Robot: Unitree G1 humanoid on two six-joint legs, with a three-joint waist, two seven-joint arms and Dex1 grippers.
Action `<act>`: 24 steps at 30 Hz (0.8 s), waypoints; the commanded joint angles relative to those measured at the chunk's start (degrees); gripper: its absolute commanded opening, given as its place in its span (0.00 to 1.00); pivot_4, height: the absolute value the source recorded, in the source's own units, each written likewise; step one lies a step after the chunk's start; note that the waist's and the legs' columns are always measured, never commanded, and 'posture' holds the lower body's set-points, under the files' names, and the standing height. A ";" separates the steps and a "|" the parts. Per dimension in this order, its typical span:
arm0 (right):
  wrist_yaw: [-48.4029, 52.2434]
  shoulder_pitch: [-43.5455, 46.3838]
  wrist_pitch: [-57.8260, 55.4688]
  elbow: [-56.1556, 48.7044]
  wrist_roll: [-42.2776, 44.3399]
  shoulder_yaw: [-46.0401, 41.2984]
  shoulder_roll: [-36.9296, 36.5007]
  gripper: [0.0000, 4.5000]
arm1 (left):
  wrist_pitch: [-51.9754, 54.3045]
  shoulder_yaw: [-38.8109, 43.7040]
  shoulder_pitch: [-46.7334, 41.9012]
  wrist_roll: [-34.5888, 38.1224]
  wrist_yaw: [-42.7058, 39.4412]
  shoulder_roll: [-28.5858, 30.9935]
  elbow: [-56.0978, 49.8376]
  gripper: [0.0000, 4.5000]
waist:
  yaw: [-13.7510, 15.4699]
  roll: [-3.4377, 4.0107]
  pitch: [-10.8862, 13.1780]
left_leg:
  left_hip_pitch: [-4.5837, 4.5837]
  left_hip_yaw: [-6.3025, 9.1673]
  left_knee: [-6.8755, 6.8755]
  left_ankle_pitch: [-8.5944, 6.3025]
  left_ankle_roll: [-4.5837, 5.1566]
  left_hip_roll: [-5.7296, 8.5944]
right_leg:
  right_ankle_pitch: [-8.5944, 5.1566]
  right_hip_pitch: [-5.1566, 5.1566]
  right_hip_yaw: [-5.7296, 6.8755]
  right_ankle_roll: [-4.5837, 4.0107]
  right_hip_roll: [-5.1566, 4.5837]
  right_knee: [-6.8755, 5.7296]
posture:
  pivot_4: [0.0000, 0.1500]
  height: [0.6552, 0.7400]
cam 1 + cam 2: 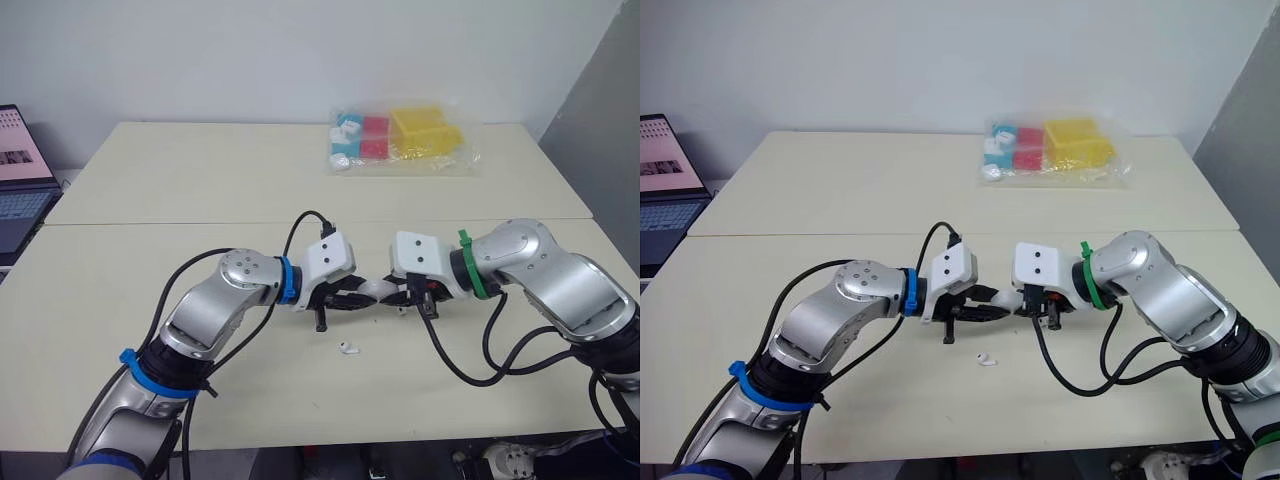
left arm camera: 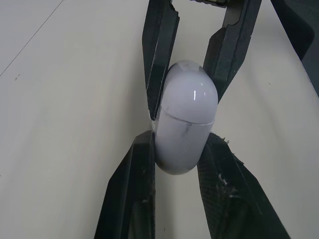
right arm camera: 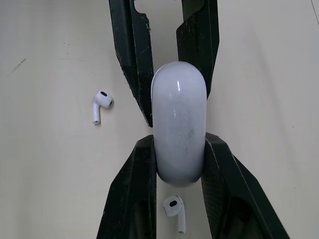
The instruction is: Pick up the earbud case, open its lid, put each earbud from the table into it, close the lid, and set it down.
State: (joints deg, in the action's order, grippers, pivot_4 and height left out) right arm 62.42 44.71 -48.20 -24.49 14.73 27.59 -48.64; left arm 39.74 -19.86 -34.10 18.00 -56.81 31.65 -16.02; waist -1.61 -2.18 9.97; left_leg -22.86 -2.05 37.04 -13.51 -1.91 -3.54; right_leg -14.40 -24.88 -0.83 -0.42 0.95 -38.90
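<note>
The white earbud case [image 1: 378, 291] hangs a little above the table's middle, lid shut, held from both ends. My left gripper [image 1: 367, 296] is shut on one end and my right gripper [image 1: 392, 295] on the other; their fingertips nearly meet around the case [image 2: 185, 124]. One loose earbud [image 1: 347, 348] lies on the table just in front of the left gripper. The right wrist view shows this earbud [image 3: 101, 104] beside the case [image 3: 178, 124] and a second earbud [image 3: 175, 211] on the table below my right gripper's fingers [image 3: 217, 169].
A clear bag of coloured blocks [image 1: 400, 140] lies at the table's far side. An open laptop [image 1: 20, 180] stands at the far left. The cream table [image 1: 180, 190] has a seam running across it, with bare surface on both sides of the arms.
</note>
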 commanded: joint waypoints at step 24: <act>2.16 -9.86 23.31 -1.36 0.19 -17.87 -5.39 0.88 | -16.09 14.55 15.58 8.87 2.44 -10.91 4.16 0.18 | -0.03 -0.01 0.00 | 0.04 -0.04 0.04 0.01 -0.01 0.00 | 0.00 0.03 0.02 -0.01 -0.02 -0.07 | 1.00 1.00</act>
State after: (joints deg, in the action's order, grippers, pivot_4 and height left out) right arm 65.56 35.27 -27.58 -24.00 13.24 13.07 -54.86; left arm 27.70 -6.15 -19.69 27.19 -53.53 20.36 -11.18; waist -1.64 -2.20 9.97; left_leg -22.80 -2.10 37.07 -13.50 -1.91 -3.54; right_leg -14.40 -24.83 -0.80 -0.43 0.95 -38.97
